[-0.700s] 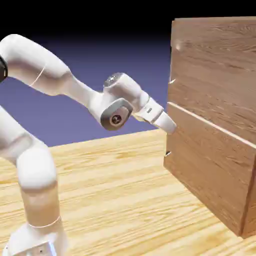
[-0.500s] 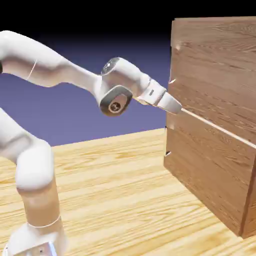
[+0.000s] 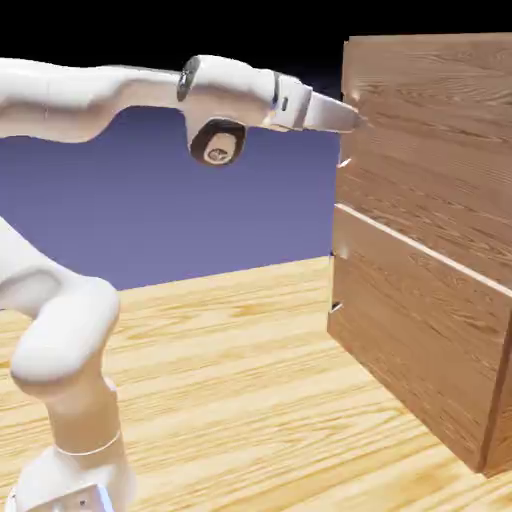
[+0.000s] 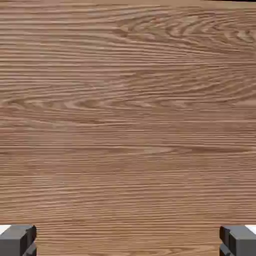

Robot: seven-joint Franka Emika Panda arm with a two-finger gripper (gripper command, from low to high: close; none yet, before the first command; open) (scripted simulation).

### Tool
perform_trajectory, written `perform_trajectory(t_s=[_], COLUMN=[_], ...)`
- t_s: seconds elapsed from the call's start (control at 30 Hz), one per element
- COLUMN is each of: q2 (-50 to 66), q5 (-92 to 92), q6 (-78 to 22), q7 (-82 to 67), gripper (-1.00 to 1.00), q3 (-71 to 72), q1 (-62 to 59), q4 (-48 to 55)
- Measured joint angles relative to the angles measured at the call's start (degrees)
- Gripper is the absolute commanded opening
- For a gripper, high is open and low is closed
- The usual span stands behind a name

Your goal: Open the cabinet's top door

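Note:
The brown wood-grain cabinet (image 3: 430, 200) stands at the exterior view's right, with a pale line (image 3: 420, 250) dividing its upper and lower parts. The top door (image 3: 343, 135) is the broad panel above that line on the cabinet's front. My gripper (image 3: 355, 120) points level at the upper part of that front, its tip at the door's face. In the hand view the door's wood grain (image 4: 128, 125) fills the picture and no handle shows. My gripper (image 4: 128, 241) is open, its grey fingertips (image 4: 17, 240) far apart in the bottom corners with nothing between them.
The cabinet rests on a light wooden table (image 3: 230, 380). Small silver bits (image 3: 345, 160) stick out from the cabinet's front edge below my gripper, and another (image 3: 335, 306) lower down. My arm's base stands at the lower left (image 3: 70, 470).
My gripper has risen from the level of the pale line to the upper part of the cabinet's front. The forearm now lies nearly level.

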Motion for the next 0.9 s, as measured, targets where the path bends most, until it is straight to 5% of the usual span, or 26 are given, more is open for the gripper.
perform_trajectory(t_s=[0.9], q2=[-10.65], q5=[67.29], q6=[5.15], q7=[-40.74], gripper=[0.0], q3=[37.52], q1=[-33.12], q4=[26.74])
